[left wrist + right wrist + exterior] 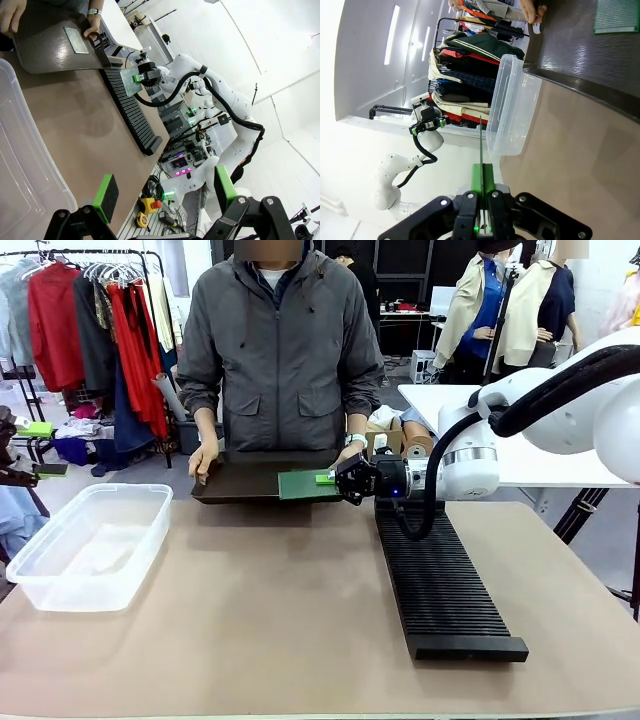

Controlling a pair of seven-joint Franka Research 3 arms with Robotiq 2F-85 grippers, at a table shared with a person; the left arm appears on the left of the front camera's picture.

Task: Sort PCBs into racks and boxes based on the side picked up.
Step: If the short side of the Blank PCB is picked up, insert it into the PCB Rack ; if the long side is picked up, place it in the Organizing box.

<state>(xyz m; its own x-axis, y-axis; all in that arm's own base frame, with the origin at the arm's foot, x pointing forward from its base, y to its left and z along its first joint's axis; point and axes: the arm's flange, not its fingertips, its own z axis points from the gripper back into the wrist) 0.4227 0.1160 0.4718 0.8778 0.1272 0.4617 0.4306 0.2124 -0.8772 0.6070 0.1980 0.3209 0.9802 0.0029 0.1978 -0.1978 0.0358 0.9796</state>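
Clock is from the robot's seat, 12 = the person's side.

- right claw (483, 175): clamped on a PCB (127, 85), pinched by one end. The board is held flat and off the surface at about 1 o'clock, just past the near-right corner of the serving tray (240, 485) and by the far end of the slotted rack (440, 580). Dark green face is up in the front view.
- left claw (164, 192): fingers wide apart, nothing in them. It is parked off the 9 o'clock side, looking across the clear tub (95, 545).
- second PCB (76, 40): flat on the tray, which the person (290, 350) holds with both hands at 12.
- The rack runs from 1 down to 4 on the worktop (280, 620). I see no boards in its slots, and the tub looks bare too.

Step, my read: pick done, now the transfer to a destination. Given where the board hangs, the rack looks the likelier target, though I can't confirm that.

If it is the rack, the next move is to roll the wrist so the board stands on edge, square it to the slots, then lower it straight into one before letting go. The slots are fine and the board is thin, so a small skew would probably jam it or bridge two slots.
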